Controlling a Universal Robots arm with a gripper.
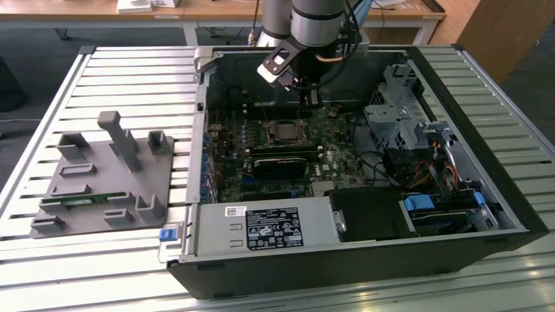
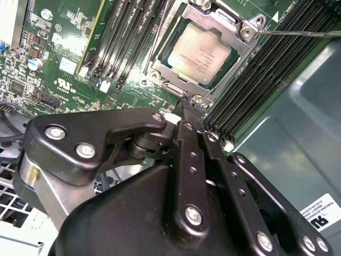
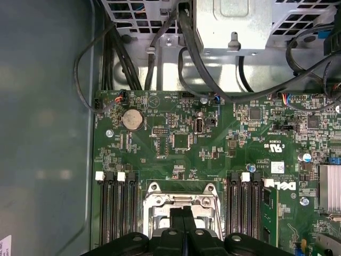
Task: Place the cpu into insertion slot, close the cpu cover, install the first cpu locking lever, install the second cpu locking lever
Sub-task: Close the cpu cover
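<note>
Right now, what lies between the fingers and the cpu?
In the second wrist view, just the cpu cover's silver edge separates fingers from cpu.

Single arm (image 1: 316, 19), hand (image 1: 305, 97) lowered and closed.
In the exterior view the arm comes down steeply from above, the wrist canted slightly and the hand pointing downward. In both wrist views the black fingers (image 2: 191, 154) lie pressed together along their length, with no gap at the tips and nothing seen between them.

In the first wrist view the fingers (image 3: 177, 221) hide much of the insertion slot (image 3: 160, 205).
</note>
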